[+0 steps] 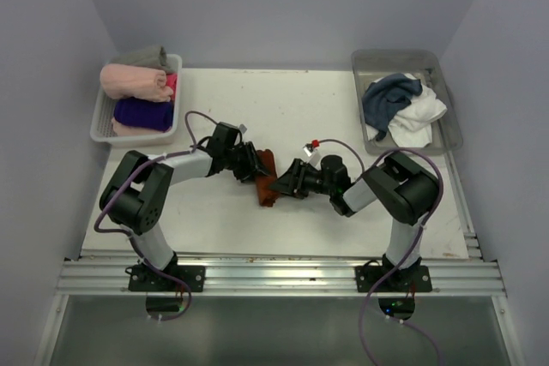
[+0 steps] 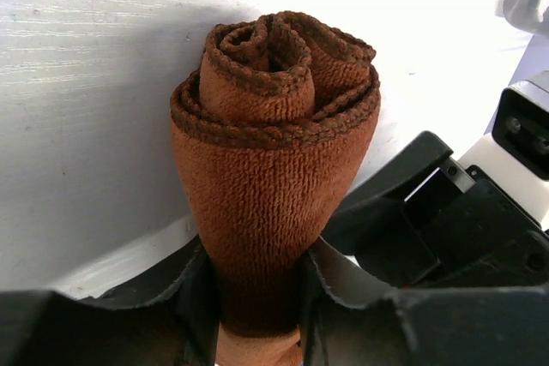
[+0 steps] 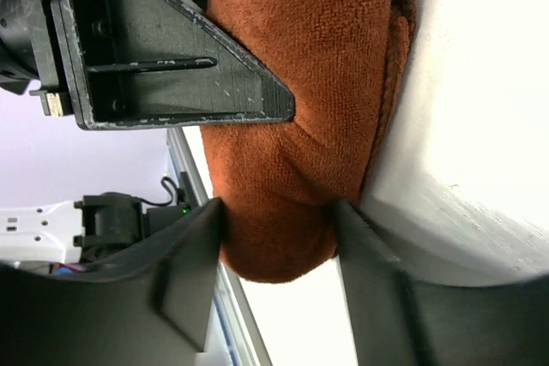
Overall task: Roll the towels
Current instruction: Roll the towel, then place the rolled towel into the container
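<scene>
A rust-brown towel (image 1: pixel 264 179), rolled into a tight cylinder, lies mid-table between both arms. My left gripper (image 1: pixel 254 166) is shut on it: in the left wrist view both fingers press into the roll (image 2: pixel 274 152) near its base, and its spiral end faces away. My right gripper (image 1: pixel 279 184) straddles the roll's other end (image 3: pixel 300 83), and both fingers still touch and dent the cloth. The left gripper's black finger (image 3: pixel 171 66) crosses the right wrist view. A dark slate-blue towel (image 1: pixel 388 99) and a white towel (image 1: pixel 420 117) lie crumpled in the clear bin (image 1: pixel 446 83) at back right.
A white basket (image 1: pixel 99 122) at back left holds a pale pink cloth roll (image 1: pixel 133 81) and a deep purple one (image 1: pixel 141 113). Aluminium rails (image 1: pixel 274 276) run along the table's near edge. Purple walls close in the sides and back.
</scene>
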You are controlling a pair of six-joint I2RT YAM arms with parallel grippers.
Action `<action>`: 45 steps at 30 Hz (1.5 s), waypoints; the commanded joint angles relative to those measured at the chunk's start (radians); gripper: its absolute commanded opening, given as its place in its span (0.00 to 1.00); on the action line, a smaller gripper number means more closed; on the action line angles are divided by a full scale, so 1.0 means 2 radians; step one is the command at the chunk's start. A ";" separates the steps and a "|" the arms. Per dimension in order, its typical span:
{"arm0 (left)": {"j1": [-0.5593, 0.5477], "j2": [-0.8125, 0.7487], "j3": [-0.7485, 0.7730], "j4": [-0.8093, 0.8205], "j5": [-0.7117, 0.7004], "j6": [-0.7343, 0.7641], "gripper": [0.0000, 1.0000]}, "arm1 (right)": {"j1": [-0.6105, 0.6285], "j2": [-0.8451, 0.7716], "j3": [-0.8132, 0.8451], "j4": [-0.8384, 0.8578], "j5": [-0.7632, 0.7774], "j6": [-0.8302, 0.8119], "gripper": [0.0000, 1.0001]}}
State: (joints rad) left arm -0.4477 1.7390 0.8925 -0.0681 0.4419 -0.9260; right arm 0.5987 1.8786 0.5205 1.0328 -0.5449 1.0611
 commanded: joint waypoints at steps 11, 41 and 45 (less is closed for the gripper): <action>0.005 -0.042 0.057 -0.092 -0.081 0.025 0.33 | -0.003 -0.190 0.022 -0.280 0.076 -0.142 0.76; 0.277 -0.082 0.413 -0.257 -0.164 0.045 0.33 | -0.003 -0.373 0.092 -0.571 0.246 -0.287 0.79; 0.286 -0.073 0.433 -0.241 -0.167 0.027 0.32 | -0.003 -0.372 0.090 -0.571 0.244 -0.281 0.79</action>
State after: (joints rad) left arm 0.1028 1.5871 1.7004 -0.5884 0.1013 -0.8314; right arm 0.5945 1.1263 0.6590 -0.1055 -0.0673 0.5072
